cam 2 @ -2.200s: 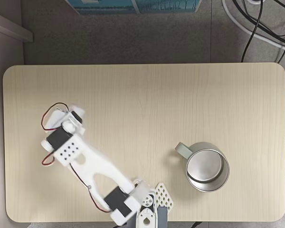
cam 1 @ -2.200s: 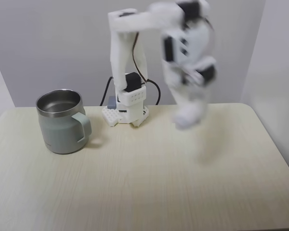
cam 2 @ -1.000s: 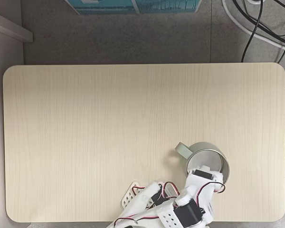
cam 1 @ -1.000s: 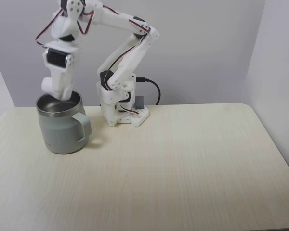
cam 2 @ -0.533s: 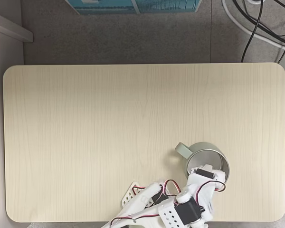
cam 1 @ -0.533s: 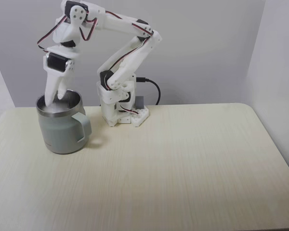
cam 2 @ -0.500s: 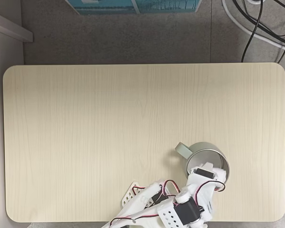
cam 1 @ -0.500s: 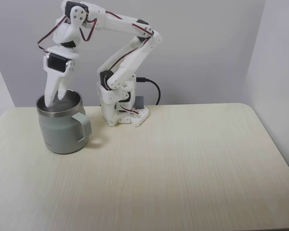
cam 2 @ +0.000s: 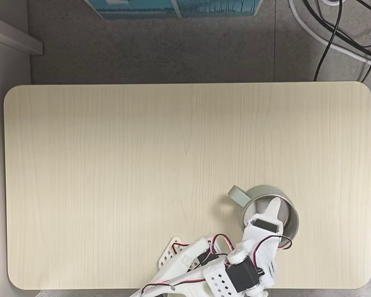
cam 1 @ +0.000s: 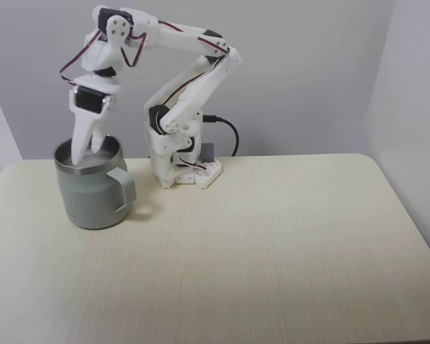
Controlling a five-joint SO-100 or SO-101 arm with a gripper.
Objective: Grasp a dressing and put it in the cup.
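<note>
The pale green cup [cam 1: 93, 197] stands at the table's left in a fixed view, handle toward the right. My white gripper [cam 1: 86, 152] hangs straight down with its fingertips dipped inside the steel rim, the fingers slightly apart and nothing seen between them. From above, the cup [cam 2: 292, 215] sits near the lower right edge of the table and the gripper [cam 2: 272, 213] covers part of its shiny inside. The dressing is hidden; the arm blocks much of the cup's interior.
The arm's base [cam 1: 183, 172] stands just right of the cup with a black cable [cam 1: 229, 136] behind it. The wooden table [cam 2: 142, 154] stretches wide to the left in the view from above. Cables [cam 2: 334, 31] and a blue box [cam 2: 173, 6] lie on the floor beyond.
The gripper carried the white roll over to the cup, lowered its fingers into the rim and spread them; the roll has dropped from sight. Since half a second ago the fingers stand a little closer together.
</note>
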